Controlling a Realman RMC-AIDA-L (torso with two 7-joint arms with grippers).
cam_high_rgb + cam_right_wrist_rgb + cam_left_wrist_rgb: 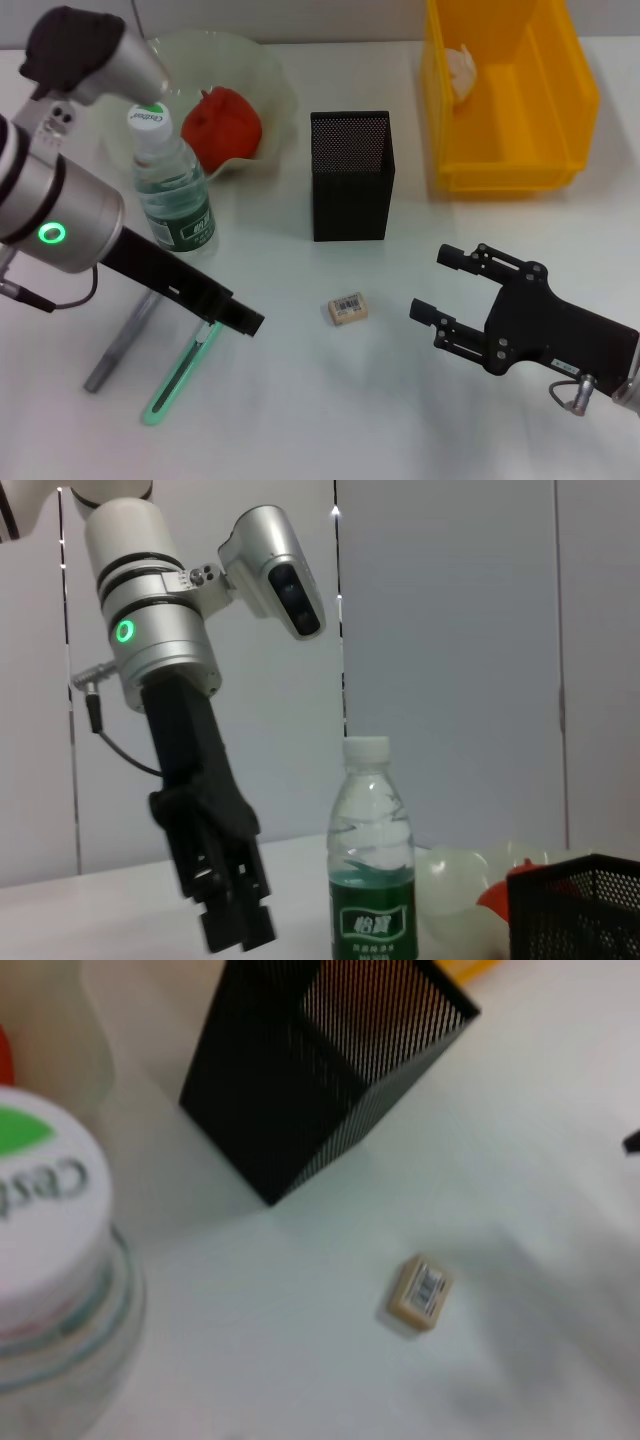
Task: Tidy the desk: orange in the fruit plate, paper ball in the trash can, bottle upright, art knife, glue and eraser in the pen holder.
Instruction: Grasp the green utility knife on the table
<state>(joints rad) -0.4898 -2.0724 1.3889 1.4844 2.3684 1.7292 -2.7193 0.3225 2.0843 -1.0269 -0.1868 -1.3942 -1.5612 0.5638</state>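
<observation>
The bottle (172, 190) stands upright at the left, its white cap (40, 1230) close under the left wrist camera. An orange (222, 125) lies in the pale fruit plate (262, 70). The paper ball (462, 72) sits in the yellow trash can (560, 120). In the middle stands the black mesh pen holder (350, 175), with the eraser (347, 308) lying in front of it. A green art knife (180, 375) and a grey glue stick (120, 345) lie at the front left. My left gripper (243, 321) hangs part open just above the knife. My right gripper (440, 285) is open, right of the eraser.
The right wrist view shows the left arm's gripper (235, 925) beside the bottle (372, 880), with the pen holder (580, 910) and plate (450, 875) behind. Bare white table lies between the eraser (420, 1293) and the pen holder (320, 1070).
</observation>
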